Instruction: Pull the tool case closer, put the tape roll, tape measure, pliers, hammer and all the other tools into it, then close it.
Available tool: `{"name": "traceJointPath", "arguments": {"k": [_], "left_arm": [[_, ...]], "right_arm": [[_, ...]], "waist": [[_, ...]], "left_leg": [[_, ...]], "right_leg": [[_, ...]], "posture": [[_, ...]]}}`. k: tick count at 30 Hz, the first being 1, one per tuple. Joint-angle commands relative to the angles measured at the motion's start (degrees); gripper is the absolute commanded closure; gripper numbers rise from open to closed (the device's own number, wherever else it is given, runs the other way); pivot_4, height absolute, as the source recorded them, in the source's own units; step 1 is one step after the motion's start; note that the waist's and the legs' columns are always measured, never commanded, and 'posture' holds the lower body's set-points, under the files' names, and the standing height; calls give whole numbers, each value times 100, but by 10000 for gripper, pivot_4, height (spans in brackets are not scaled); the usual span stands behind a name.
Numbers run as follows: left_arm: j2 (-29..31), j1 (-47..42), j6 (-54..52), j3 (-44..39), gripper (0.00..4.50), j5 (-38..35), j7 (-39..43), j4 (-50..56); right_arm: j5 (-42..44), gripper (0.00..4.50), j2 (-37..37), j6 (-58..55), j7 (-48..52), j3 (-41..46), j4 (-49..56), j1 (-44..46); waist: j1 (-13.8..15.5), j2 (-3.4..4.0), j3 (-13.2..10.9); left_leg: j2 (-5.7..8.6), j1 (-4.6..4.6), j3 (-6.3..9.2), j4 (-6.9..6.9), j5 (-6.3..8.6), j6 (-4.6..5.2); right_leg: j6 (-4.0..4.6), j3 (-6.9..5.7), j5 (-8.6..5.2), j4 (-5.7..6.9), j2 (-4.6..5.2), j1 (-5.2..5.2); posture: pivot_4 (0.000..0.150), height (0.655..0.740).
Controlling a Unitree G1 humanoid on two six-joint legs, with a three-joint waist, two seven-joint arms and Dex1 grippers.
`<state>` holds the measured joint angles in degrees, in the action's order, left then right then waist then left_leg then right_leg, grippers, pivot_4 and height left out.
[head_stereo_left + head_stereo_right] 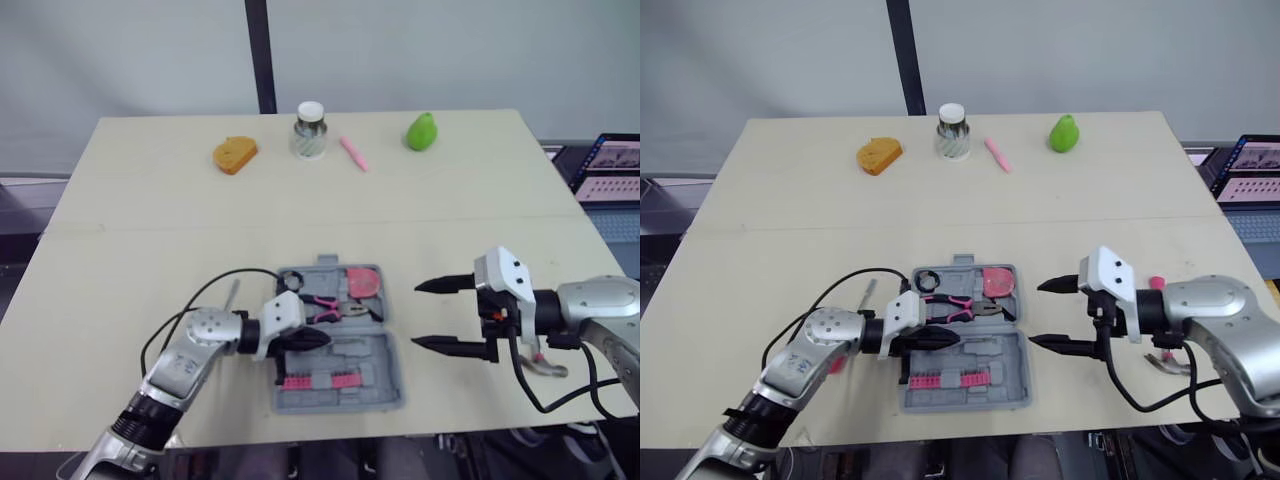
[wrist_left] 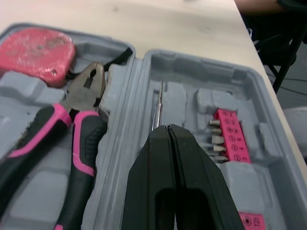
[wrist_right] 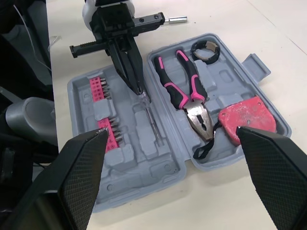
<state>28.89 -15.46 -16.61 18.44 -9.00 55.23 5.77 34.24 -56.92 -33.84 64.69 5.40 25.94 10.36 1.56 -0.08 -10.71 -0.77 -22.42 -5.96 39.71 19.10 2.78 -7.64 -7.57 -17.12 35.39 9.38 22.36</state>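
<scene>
Near the bench's front edge, the head views show the open tool case (image 1: 392,380) holding tape roll (image 1: 291,278), pliers (image 1: 340,310) and tape measure (image 1: 362,281). The hammer, a pink-handled tool by the left arm and the closing are left, so I judge it roughly midway. The right gripper (image 1: 414,314) hangs beside it, jaws spread. Left wrist view makes plain the left gripper (image 2: 168,128) clenched on a thin screwdriver (image 2: 157,108). Right wrist view adds the metal end of a tool on the bench.
</scene>
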Motion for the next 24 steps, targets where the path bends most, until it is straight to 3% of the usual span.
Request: {"name": "traceJointPath", "arguments": {"k": [1,24], "left_arm": [[-47,-37,174,70,44325,154,-64,-85],[-120,-143,312,249,44325,595,-131,-407]], "right_arm": [[125,0,-88,3,35,236,215,6],[126,0,-125,-52,-4,237,288,2]], "waist": [[0,0,0],[-1,0,0]], "left_leg": [[0,0,0,0,0,0],[0,0,1,0,0,0]], "right_leg": [[0,0,0,0,0,0],[0,-1,0,0,1,-1]], "posture": [[1500,7400],[1500,7400]]}}
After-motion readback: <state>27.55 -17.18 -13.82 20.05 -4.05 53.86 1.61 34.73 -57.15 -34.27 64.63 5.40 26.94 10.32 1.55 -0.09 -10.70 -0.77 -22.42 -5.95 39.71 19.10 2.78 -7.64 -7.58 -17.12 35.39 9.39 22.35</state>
